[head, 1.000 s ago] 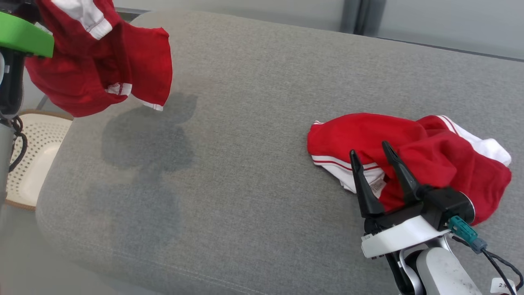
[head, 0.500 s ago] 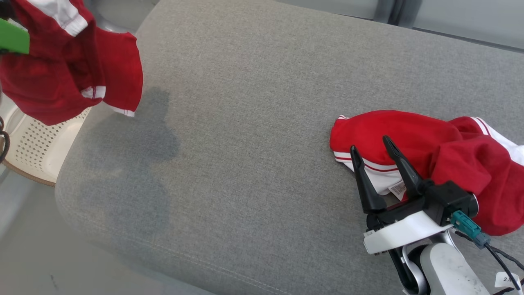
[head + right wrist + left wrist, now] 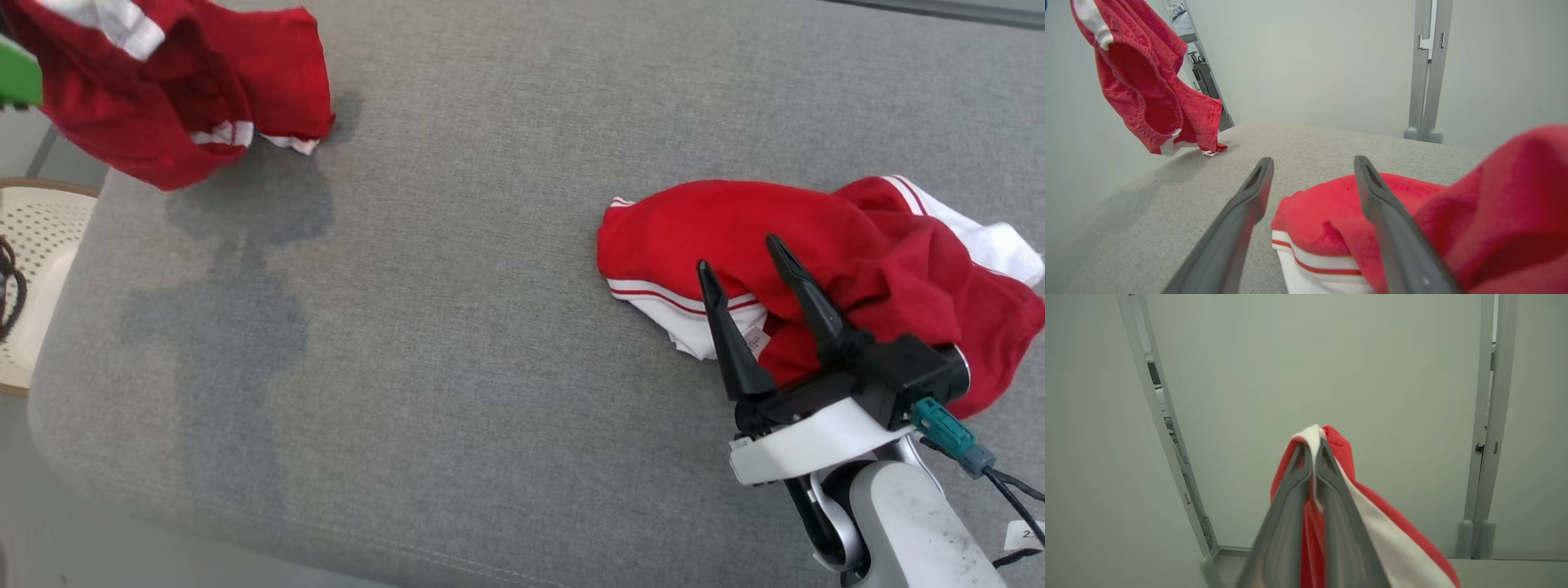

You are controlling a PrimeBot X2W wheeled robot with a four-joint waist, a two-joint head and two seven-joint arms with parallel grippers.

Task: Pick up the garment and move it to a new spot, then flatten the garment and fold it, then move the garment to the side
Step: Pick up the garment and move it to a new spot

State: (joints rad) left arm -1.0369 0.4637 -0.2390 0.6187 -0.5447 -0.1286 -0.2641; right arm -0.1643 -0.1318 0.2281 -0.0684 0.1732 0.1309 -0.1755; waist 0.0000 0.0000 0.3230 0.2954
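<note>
Left end effector [image 3: 1312,447] clamped on the red garment [image 3: 147,122], which hangs limp: soft, light, likely to bunch. Best hold: the white band [image 3: 118,26]. Right end effector [image 3: 736,251] spread, empty.

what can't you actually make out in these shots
- Head view: the hanging garment is cut off at the top by the upper edge, and its bunched folds hide its shape.
- Head view: the right gripper hides the near part of the lying garment.
- Head view: the print on the label is too small to read.
- Head view: the white basket is cut off by the left edge.
- Left wrist view: the left gripper hides most of the cloth it pinches.
</note>
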